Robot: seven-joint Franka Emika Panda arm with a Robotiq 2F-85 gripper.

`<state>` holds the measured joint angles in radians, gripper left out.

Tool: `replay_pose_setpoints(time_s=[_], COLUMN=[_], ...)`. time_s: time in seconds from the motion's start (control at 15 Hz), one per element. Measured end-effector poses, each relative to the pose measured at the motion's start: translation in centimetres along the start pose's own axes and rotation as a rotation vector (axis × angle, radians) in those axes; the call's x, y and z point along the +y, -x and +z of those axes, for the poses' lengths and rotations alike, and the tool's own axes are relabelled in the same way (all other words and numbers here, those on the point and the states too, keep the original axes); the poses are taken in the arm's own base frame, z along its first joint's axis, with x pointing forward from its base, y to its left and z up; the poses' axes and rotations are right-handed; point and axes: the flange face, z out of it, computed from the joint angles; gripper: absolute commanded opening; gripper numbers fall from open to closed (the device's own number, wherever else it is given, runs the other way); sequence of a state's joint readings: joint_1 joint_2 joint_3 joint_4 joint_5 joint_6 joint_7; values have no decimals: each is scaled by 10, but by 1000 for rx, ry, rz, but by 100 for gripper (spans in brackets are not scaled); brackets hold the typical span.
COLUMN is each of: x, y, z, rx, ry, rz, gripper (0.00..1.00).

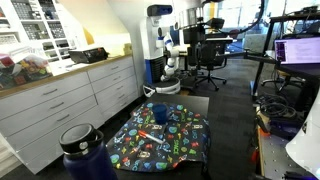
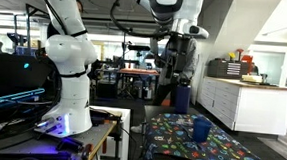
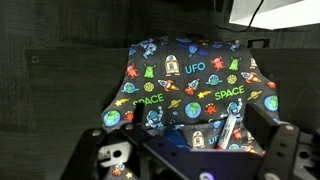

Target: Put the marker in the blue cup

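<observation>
The blue cup (image 1: 160, 113) stands upright on a space-patterned cloth (image 1: 185, 145); it shows in both exterior views (image 2: 202, 128). The marker (image 3: 227, 130), red and white, lies on the cloth (image 3: 190, 70) in the wrist view, near the right finger. My gripper (image 3: 195, 125) is open and empty, with its fingers wide apart. In an exterior view the gripper (image 2: 180, 60) hangs well above the cloth's far end, away from the cup. The wrist view does not clearly show the cup.
A large dark navy bottle with a lid (image 1: 88, 150) stands at the cloth's end, under the gripper in an exterior view (image 2: 181, 95). White cabinets (image 1: 60, 100) run along one side. The robot base (image 2: 67, 95) and cables sit on the other side.
</observation>
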<state>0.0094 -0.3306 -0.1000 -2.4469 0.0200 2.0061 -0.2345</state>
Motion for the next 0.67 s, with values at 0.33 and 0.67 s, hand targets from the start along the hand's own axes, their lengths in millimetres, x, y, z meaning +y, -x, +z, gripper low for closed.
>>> replay_pose_setpoints(time_s=[0.33,0.67], x=[-13,-33], y=[-7,-17], z=[-2,-2], rx=[29,65], ry=[13,20], rz=[22,21], gripper=[100,100])
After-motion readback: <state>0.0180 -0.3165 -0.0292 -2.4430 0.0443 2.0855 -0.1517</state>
